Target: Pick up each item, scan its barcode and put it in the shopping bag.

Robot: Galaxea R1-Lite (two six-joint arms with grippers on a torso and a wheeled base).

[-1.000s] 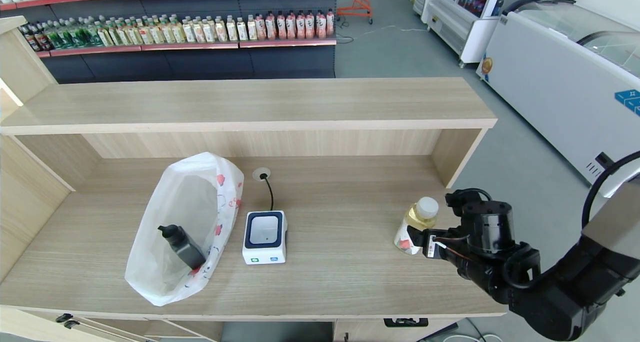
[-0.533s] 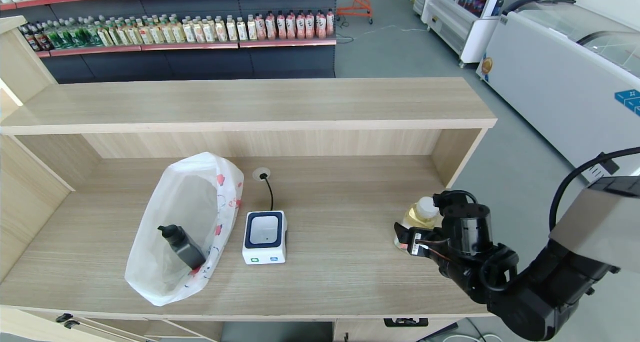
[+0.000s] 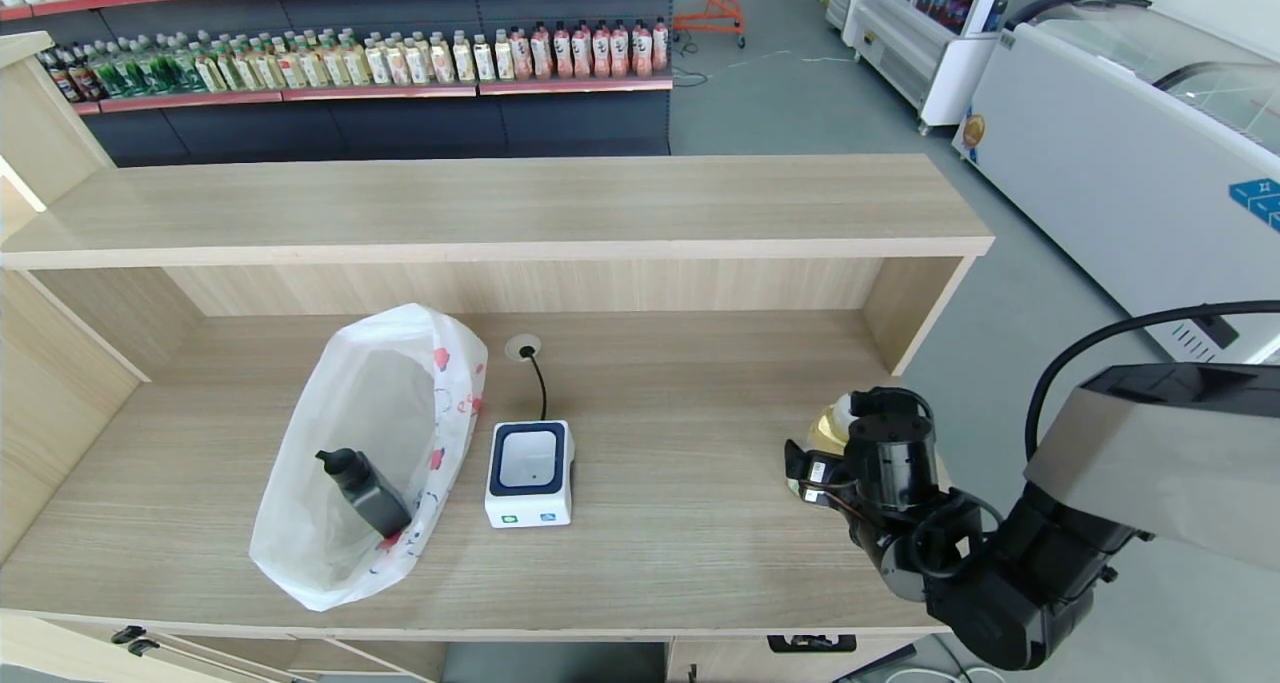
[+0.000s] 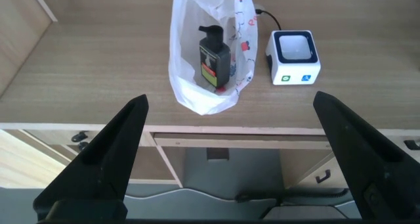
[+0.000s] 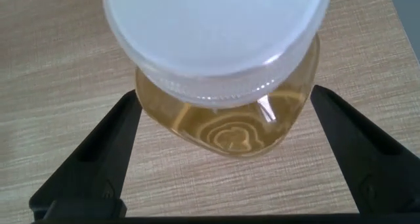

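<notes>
Over the counter (image 3: 680, 403), right gripper (image 5: 224, 94) gapes around the bottle (image 5: 226, 133), seemingly not touching.

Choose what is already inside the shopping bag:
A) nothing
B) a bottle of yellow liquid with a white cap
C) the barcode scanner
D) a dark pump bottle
D: the dark pump bottle stands inside the white shopping bag, while the scanner sits beside the bag on the counter and the yellow bottle stands at the counter's right end.
</notes>
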